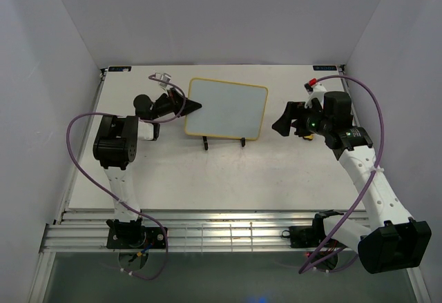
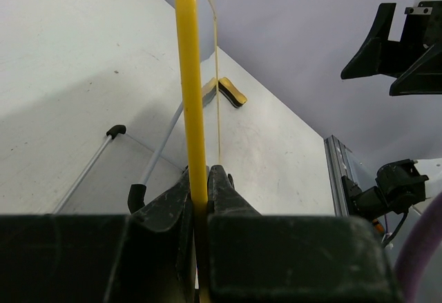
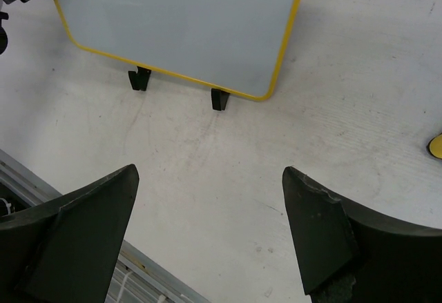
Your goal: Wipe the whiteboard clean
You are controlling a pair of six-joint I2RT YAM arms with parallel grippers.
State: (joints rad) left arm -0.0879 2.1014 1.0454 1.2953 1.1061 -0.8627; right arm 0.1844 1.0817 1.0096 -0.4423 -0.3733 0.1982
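Left gripper (image 2: 207,179): jaws clamped together on the thin yellow frame of the whiteboard (image 1: 228,106), at its left edge; the wrist camera sees the board edge-on, rising straight out of the fingers.
Right gripper (image 3: 208,173): jaws spread wide with nothing between them, held above bare table to the right of the board and apart from it.
Table (image 1: 207,179): white, matte, faintly scuffed, with slotted aluminium rails (image 1: 228,234) along the near edge.
Room: pale walls (image 1: 221,13) close in the table at the back and on both sides.
Whiteboard: toward the back middle of the table, tilted on a silver metal stand (image 3: 138,79) whose two feet show under its lower edge; the face is plain white.
Eraser (image 2: 228,92): small yellow-and-black block lying on the table to the right of the board.
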